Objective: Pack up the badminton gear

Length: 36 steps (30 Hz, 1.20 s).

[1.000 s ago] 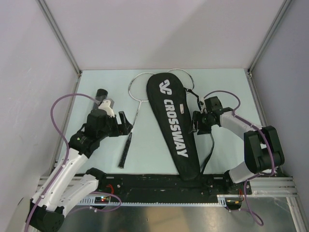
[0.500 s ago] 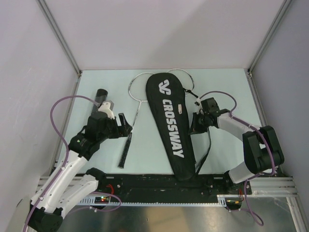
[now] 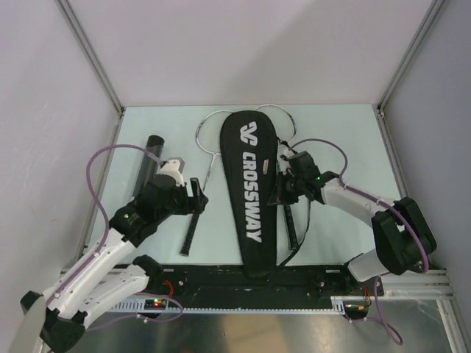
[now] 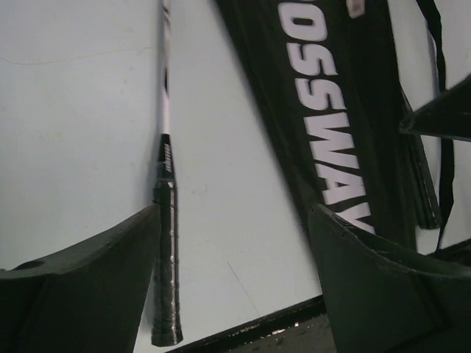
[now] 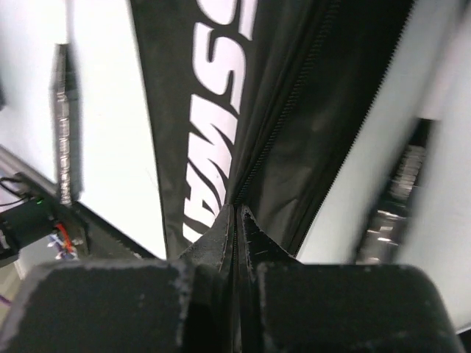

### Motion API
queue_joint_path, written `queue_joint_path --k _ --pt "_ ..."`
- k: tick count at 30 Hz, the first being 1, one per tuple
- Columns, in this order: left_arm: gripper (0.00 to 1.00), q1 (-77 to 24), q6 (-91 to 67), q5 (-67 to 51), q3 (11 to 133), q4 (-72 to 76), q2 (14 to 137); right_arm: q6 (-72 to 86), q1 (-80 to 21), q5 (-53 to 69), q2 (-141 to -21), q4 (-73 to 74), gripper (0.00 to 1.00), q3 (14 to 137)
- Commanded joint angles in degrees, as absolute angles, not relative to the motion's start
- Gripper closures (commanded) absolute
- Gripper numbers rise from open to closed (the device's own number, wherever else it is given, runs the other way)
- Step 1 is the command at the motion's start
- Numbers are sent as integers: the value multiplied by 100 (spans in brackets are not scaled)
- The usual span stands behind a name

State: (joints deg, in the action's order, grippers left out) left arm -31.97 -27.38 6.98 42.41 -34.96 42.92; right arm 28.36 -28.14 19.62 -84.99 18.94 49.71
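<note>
Reaching leftward, right end effector (image 3: pixel 282 194) pinches racket bag (image 3: pixel 246 176) edge.

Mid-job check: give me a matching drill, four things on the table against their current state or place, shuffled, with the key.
1. left gripper
2. right gripper
3. black tube
4. racket bag

A. lies in the middle, CROSSWAY side up
B. pinched shut on the bag's zipper edge
C. open over a racket handle
D. lies at the far left

Pairs: 1-C, 2-B, 3-D, 4-A
</note>
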Motion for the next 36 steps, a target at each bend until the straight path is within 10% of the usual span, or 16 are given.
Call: queue_joint_path --k 1,24,31,36 --pt "17 -3929 -3153 1356 4157 -2965 4613 3946 -3529 1754 -8258 797 100 4991" --pt "30 -6581 -3574 3269 3584 -1486 5925 5822 -4484 1259 -8458 -1110 100 4906" --pt "79 -6583 -3757 3452 3590 -1698 6153 5461 -4491 1217 -8346 -916 99 4909" --pt "99 -6513 -3978 3527 3874 -2067 6014 4848 -4245 850 -7703 60 72 4907"
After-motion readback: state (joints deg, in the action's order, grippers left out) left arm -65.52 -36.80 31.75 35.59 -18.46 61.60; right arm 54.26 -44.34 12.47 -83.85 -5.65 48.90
